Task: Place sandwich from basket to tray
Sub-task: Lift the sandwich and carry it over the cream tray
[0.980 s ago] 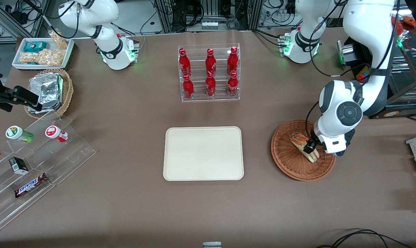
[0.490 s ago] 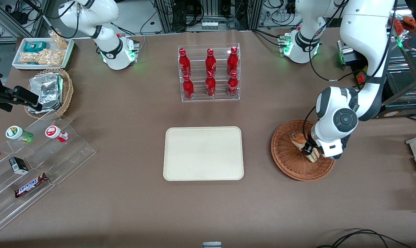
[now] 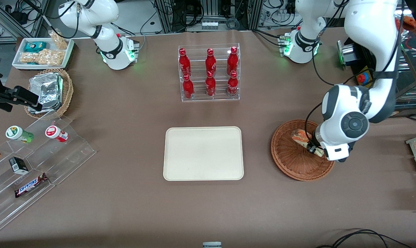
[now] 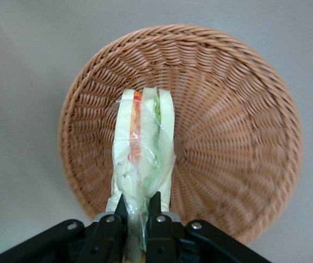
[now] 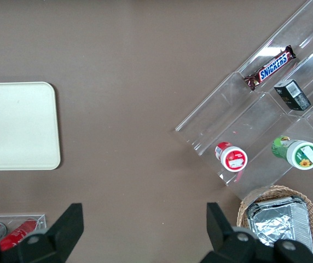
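Item: sandwich (image 4: 143, 159), wrapped in clear film, pinched at its broad end by our gripper (image 4: 138, 215), fingers clamped on it. We judge it not yet lifted clear of the basket (image 3: 290, 162) for carrying to the tray (image 3: 203, 153). Legible writing: "SNICKERS" on a bar (image 5: 270, 67) in the acrylic rack (image 5: 244, 123).

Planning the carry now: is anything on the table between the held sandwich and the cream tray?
Nothing visible. The claw is shut on the sandwich, not yet lifted clear of the basket. Only bare table lies between the basket and the tray. The bottle rack stands farther from the front camera, off that line.
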Motion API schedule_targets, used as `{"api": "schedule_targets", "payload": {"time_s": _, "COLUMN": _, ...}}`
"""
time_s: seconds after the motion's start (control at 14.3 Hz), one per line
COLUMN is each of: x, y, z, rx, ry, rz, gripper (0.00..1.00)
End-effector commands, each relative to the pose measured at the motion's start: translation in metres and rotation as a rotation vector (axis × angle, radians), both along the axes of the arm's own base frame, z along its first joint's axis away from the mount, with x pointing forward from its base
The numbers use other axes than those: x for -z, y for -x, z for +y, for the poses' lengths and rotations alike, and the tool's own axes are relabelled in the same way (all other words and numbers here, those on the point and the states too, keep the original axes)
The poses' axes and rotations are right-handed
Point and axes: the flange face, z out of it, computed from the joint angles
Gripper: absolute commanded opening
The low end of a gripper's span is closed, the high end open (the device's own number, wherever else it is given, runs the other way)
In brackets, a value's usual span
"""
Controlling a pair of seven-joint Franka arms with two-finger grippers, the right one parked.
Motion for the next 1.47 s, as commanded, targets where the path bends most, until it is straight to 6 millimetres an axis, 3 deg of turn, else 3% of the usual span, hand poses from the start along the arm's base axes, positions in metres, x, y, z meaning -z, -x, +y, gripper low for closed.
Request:
{"api": "schedule_targets", "payload": {"time_s": 0.0, "x": -0.021, "y": -0.008, "z": -0.036, "rx": 0.1, "ry": 0.047, "rz": 0.011, "gripper": 0.08}}
{"api": "schedule_targets", "payload": {"time_s": 0.07, "x": -0.018, "y": -0.006, "z": -0.056, "rx": 0.153, "ry": 0.066, "rz": 0.014, "gripper": 0.06}}
{"api": "schedule_targets", "payload": {"time_s": 0.28, "x": -0.011, "y": -0.017, "z": -0.142, "rx": 0.32, "ry": 0.151, "rz": -0.011, "gripper": 0.05}}
{"api": "schedule_targets", "payload": {"time_s": 0.49, "x": 0.0, "y": -0.039, "z": -0.194, "rx": 0.559, "ry": 0.238, "rz": -0.05, "gripper": 0.1}}
{"api": "schedule_targets", "payload": {"time_s": 0.63, "x": 0.011, "y": -0.03, "z": -0.245, "rx": 0.752, "ry": 0.249, "rz": -0.094, "gripper": 0.14}}
{"api": "schedule_targets", "payload": {"time_s": 0.84, "x": 0.021, "y": -0.006, "z": -0.303, "rx": 0.831, "ry": 0.259, "rz": -0.15, "gripper": 0.12}}
{"api": "schedule_targets", "payload": {"time_s": 1.19, "x": 0.046, "y": 0.021, "z": -0.373, "rx": 0.84, "ry": 0.27, "rz": -0.202, "gripper": 0.12}}
{"api": "schedule_targets", "payload": {"time_s": 1.4, "x": 0.062, "y": 0.028, "z": -0.396, "rx": 0.819, "ry": 0.215, "rz": -0.226, "gripper": 0.12}}
